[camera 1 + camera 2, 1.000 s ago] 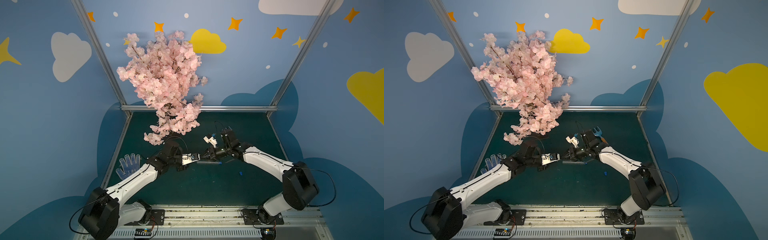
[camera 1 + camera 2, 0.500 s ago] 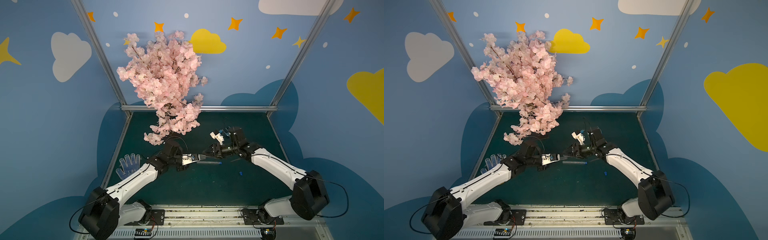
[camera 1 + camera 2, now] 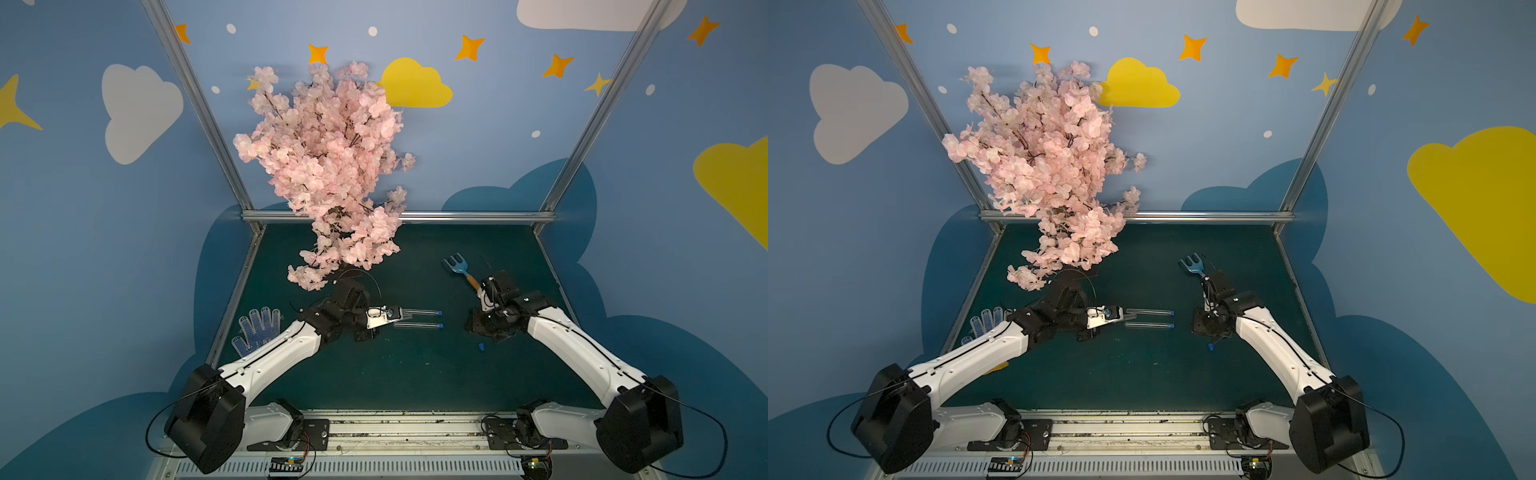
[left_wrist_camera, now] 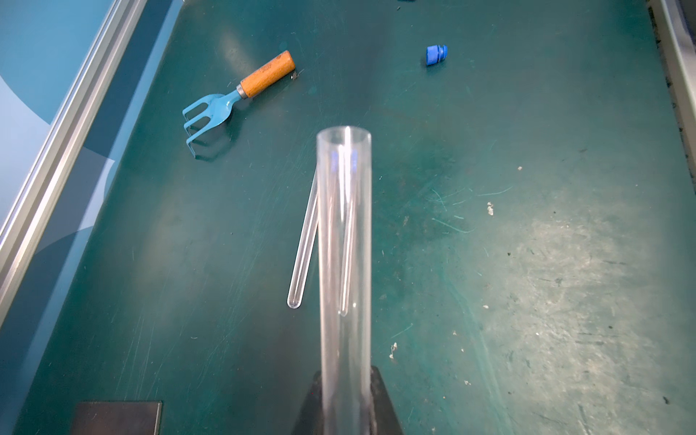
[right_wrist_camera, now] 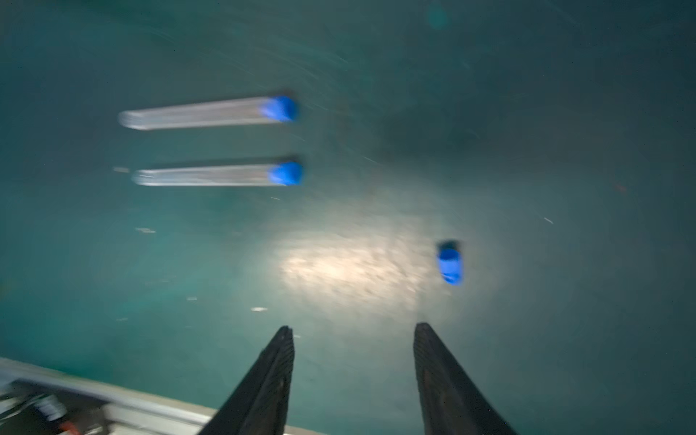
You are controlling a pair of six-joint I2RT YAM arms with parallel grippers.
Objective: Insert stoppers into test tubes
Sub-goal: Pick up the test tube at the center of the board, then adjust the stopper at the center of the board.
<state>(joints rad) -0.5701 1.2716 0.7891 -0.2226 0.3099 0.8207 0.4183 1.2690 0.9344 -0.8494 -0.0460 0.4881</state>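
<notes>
Above mat (image 4: 527, 263), left end effector (image 4: 345, 371) tight on tube (image 4: 344, 244), right end effector (image 5: 354, 329) agape, empty.

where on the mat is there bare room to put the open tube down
Bare: the front mat between the capped tubes and near edge, and the back strip between blossom tree and garden fork. Crowded: mid-mat, around those tubes and the loose stopper.

Seen from my remote station: the scuffed dark-green tabletop (image 3: 415, 382) carries a far test tube (image 3: 419, 311) and a near test tube (image 3: 415, 326), both blue-capped, parallel and apart. A loose stopper (image 3: 481, 346) lies off to their right, a garden fork (image 4: 241, 90) lies farther back, and a blossom tree (image 3: 332, 166) stands at the rear.
</notes>
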